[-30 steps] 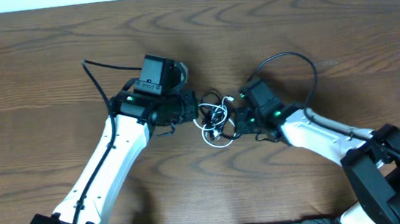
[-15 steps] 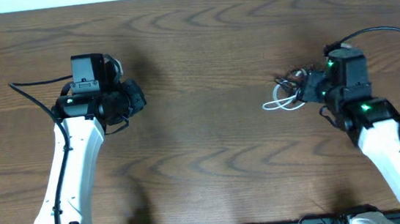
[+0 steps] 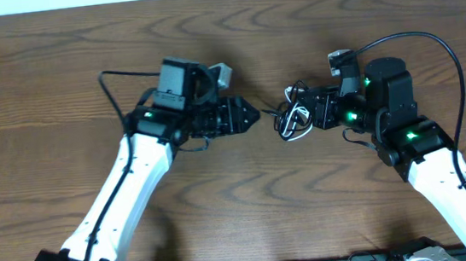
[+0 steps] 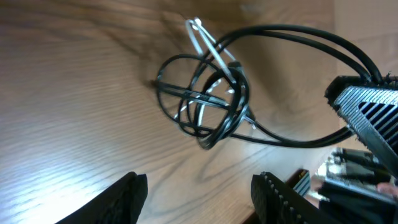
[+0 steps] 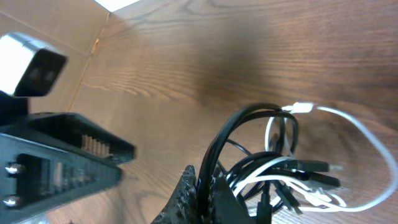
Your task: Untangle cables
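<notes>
**At mid-table, a tangle between two claws**

Near the middle of the wooden table (image 3: pixel 223 29), the cables (image 3: pixel 293 118) hang together as one knotted bundle of black loops with a white cord (image 5: pixel 362 132) threaded through. The right gripper (image 3: pixel 315 110) is clamped on the bundle's right side, black strands pinched between its fingers (image 5: pixel 198 190). The left gripper (image 3: pixel 254 114) points at the tangle from the left, just beside it and not touching, with its fingers (image 4: pixel 123 198) spread apart.
</notes>
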`<state>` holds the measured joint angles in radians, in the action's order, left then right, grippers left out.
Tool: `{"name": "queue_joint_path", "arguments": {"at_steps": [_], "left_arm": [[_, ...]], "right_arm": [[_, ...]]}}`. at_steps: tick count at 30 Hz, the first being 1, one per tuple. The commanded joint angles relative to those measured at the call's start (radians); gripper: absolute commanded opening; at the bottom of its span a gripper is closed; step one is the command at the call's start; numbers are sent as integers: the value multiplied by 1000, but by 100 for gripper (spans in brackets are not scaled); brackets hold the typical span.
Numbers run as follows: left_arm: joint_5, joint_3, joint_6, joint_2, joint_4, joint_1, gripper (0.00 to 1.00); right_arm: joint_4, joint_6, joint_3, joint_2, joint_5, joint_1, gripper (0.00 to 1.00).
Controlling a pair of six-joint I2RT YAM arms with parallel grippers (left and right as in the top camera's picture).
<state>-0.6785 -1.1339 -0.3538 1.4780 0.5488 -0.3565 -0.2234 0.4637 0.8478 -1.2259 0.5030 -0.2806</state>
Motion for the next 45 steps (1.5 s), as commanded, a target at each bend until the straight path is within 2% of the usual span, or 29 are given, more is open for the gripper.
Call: {"name": "queue_joint_path", "arguments": {"at_steps": [1,6,9,10,12,14,17,19,21,22,25,29,32,34,36,38,39,45], "left_arm": [[-37,-9,0,94,-22,-56,59],[-37,-9,0,187,-97,-128,58],[-37,-9,0,218,-186,-153,52],[-36,-9,0,223,-202,-166,47],[-36,-9,0,228,-220,-180,21],[-36,-9,1,228,-217,-172,8],[-36,-9,2,226,-206,-144,8],[-35,-9,25,220,-172,-113,8],[-13,-9,99,195,-67,-46,8],[-10,-9,130,185,-34,-21,8],[-10,-9,167,169,16,40,7],[-10,-9,167,137,28,102,8],[-10,-9,166,105,27,112,8],[-54,-9,166,100,30,110,8],[-183,-9,166,100,5,108,8],[-274,-9,166,100,-22,102,8],[-317,-9,166,100,-39,97,8],[-385,-9,166,100,-119,-33,8]], "right_arm": [[3,30,9,4,34,-9,1],[3,37,9,4,35,-9,1],[3,50,9,4,54,-9,1],[3,56,9,4,54,-9,1],[3,56,9,4,54,-9,1],[1,55,9,4,44,-9,1],[-61,53,9,4,-137,-8,1],[-151,51,9,4,-344,-2,1],[-320,51,8,3,-634,37,1],[-365,51,8,2,-706,56,1],[-435,51,8,2,-830,126,1],[-443,53,8,2,-868,250,1],[-423,60,8,2,-840,320,3],[-359,-35,8,2,-670,327,24],[-259,-175,8,1,-224,319,33],[-226,-193,8,1,-83,301,40],[-215,-196,8,1,-10,279,51],[-189,-208,8,-21,23,101,63]]}}
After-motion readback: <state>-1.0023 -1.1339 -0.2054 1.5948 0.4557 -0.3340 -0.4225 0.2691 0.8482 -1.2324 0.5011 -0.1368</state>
